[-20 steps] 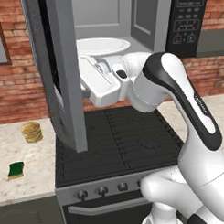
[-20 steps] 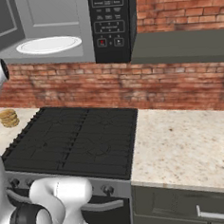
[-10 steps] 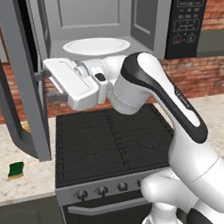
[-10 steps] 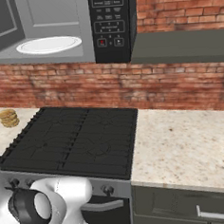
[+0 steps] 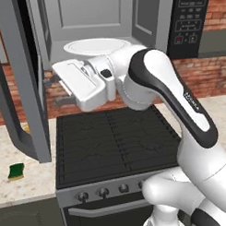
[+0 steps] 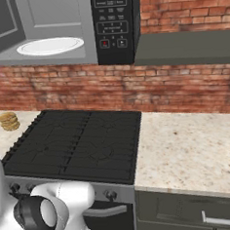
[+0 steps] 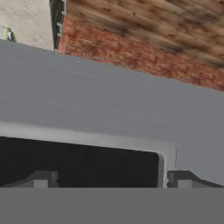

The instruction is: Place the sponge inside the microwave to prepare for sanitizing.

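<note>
Swinging further left since a moment ago, the microwave (image 5: pixel 107 27) door (image 5: pixel 21 81) now stands wide open. Left on the counter (image 5: pixel 25 182) lies the sponge (image 5: pixel 16 171), well apart from my pincer (image 5: pixel 51 82), which hangs spread and empty beside the door. Right of that sits the white plate (image 5: pixel 96 45) inside the cavity.

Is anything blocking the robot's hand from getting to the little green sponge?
Yes. The open microwave door hangs between the gripper and the sponge, which lies lower down on the counter left of the stove.
</note>
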Controlling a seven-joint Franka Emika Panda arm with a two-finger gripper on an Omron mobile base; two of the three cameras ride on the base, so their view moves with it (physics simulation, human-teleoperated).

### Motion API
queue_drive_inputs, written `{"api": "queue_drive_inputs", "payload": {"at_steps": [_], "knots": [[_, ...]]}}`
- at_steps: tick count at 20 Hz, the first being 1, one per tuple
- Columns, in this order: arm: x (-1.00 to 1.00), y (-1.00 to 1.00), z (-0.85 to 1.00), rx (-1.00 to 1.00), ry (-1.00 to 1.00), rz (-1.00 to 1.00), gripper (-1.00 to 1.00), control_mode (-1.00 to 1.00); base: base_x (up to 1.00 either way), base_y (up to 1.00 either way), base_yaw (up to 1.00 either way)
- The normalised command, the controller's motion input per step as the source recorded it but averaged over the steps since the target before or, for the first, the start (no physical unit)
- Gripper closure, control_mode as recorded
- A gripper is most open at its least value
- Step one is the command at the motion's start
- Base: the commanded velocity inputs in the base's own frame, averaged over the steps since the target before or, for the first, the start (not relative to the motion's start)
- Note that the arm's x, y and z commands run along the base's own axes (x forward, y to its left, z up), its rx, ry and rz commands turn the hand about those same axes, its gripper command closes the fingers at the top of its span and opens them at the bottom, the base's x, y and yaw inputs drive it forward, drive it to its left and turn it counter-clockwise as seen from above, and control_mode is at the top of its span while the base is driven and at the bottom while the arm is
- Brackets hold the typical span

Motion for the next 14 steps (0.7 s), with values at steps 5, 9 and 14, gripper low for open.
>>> {"api": "queue_drive_inputs", "payload": {"at_steps": [5,9,14], "knots": [[0.2,-0.67,-0.03,-0.19,0.0,-0.01,-1.0,-1.0,0.0,0.0,0.0],[0.25,-0.57,-0.49,-0.08,-0.14,0.03,-1.0,-1.0,0.0,0.0,0.0],[0.55,-0.4,-0.46,0.0,-0.34,0.15,-1.0,-1.0,0.0,0.0,0.0]]}}
